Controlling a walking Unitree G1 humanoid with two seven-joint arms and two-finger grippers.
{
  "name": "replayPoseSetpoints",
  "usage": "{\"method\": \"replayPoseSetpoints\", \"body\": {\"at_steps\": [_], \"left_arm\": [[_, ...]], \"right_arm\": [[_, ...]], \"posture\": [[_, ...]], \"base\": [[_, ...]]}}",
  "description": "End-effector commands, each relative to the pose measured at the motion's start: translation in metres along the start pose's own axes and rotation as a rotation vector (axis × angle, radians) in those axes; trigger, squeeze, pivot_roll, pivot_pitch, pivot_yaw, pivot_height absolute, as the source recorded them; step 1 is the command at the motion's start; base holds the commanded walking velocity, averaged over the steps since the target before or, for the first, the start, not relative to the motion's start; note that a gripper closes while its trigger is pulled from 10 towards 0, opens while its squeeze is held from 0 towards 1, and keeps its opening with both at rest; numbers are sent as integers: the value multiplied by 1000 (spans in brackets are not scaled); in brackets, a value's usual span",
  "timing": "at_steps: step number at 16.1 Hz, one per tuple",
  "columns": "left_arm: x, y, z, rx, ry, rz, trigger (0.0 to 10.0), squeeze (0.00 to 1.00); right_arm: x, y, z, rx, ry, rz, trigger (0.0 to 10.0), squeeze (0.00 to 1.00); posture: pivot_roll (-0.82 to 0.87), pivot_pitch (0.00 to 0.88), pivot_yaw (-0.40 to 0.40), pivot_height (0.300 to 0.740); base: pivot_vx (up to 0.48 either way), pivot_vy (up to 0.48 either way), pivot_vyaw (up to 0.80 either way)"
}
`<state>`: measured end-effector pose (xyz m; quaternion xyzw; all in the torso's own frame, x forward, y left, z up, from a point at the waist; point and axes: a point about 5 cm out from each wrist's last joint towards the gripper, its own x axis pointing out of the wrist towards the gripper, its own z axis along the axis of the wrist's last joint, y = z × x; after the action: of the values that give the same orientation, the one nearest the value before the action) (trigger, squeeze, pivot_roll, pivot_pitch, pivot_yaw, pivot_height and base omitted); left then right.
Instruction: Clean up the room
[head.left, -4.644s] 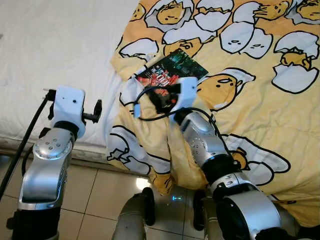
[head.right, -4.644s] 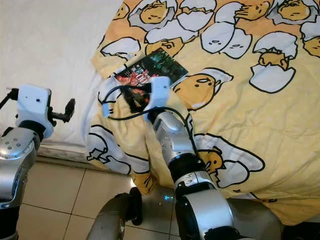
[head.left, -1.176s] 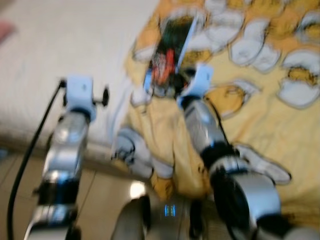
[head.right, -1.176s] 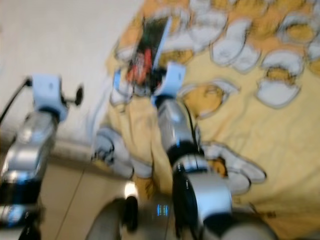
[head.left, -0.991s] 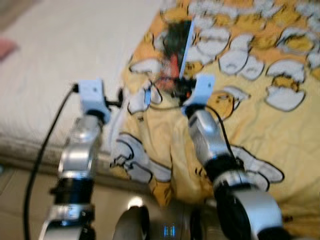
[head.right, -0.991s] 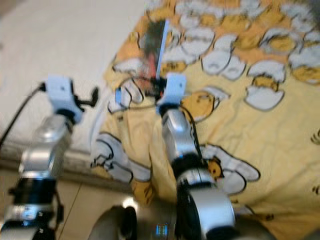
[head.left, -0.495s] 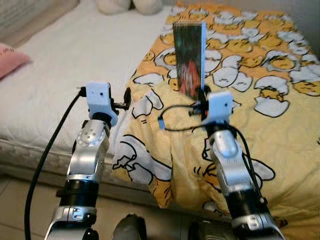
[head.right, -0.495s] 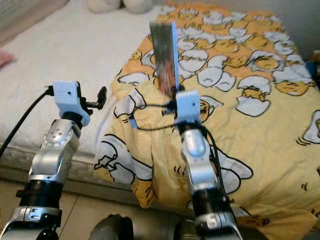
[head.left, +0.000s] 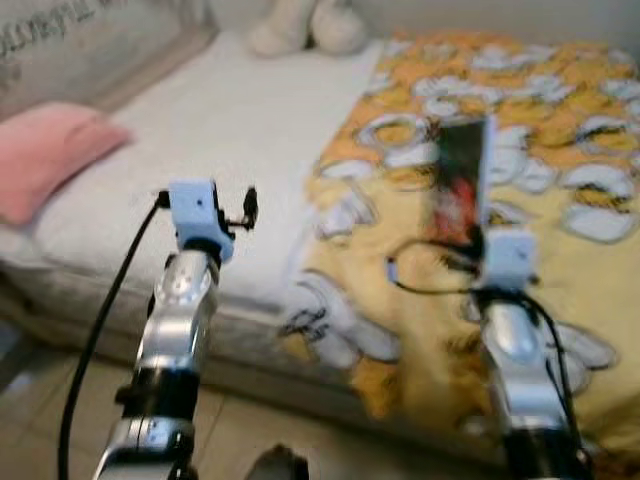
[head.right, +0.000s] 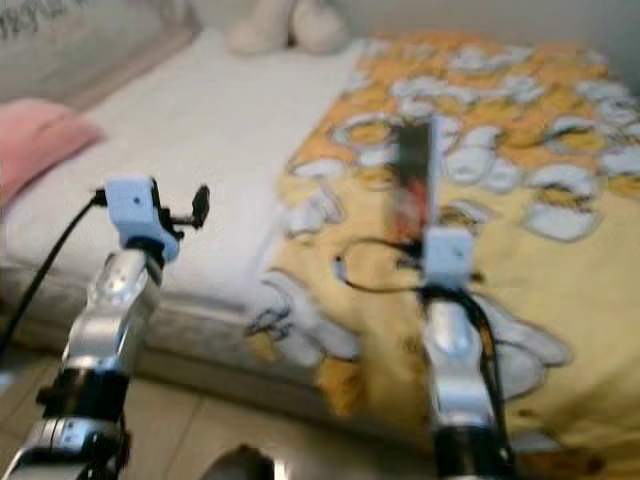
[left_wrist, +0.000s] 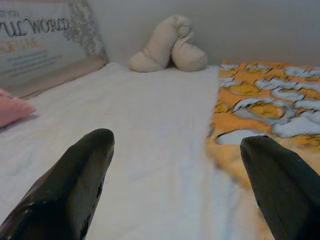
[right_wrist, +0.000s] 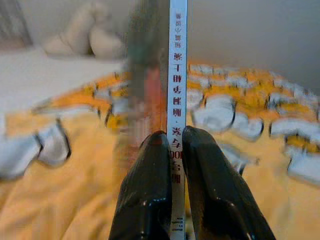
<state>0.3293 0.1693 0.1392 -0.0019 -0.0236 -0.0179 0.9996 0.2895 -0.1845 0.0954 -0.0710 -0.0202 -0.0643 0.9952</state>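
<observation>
Right gripper (right_wrist: 172, 150) pinches a thin book (right_wrist: 177, 75) by its spine, upright above the yellow egg-print blanket (head.left: 560, 200) near the bed's front edge; left gripper (left_wrist: 175, 165) spread wide, empty, over the white mattress (left_wrist: 150, 130); pickup done, stowing remains.

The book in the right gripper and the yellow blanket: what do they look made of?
The book: paper with a seemingly glossy printed cover, thin white spine with print, pinched by the right gripper. The yellow blanket: soft printed fabric, folding and wrinkling at the bed edge; exact fibre unclear.
</observation>
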Motion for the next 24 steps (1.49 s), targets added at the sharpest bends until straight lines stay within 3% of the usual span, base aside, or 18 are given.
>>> {"method": "replayPoseSetpoints", "body": {"at_steps": [1,3,6,9,21,24], "left_arm": [[-4,1,-3,11,23,-1,10000,0],[-6,-7,-7,10,31,-25,10000,0],[0,-5,-4,12,9,-45,10000,0],[-3,-2,-7,-25,10,-67,10000,0],[-3,2,-12,2,12,-21,10000,0],[-3,0,-17,-23,29,-21,10000,0]], "right_arm": [[3,9,19,16,-84,30,0,0],[3,12,15,10,-68,53,0,0],[6,22,20,-20,-104,92,0,0],[2,18,15,-13,-81,81,0,0],[1,22,9,-16,-62,97,0,0],[2,22,10,-17,-65,102,0,0]], "posture": [[-110,0,87,723],[-106,0,81,723],[-104,0,71,723],[-109,0,67,723],[-111,0,63,723],[-118,0,64,723]], "base": [[0,480,0],[0,480,0],[0,480,0],[0,480,0],[0,480,0],[0,480,0]]}}
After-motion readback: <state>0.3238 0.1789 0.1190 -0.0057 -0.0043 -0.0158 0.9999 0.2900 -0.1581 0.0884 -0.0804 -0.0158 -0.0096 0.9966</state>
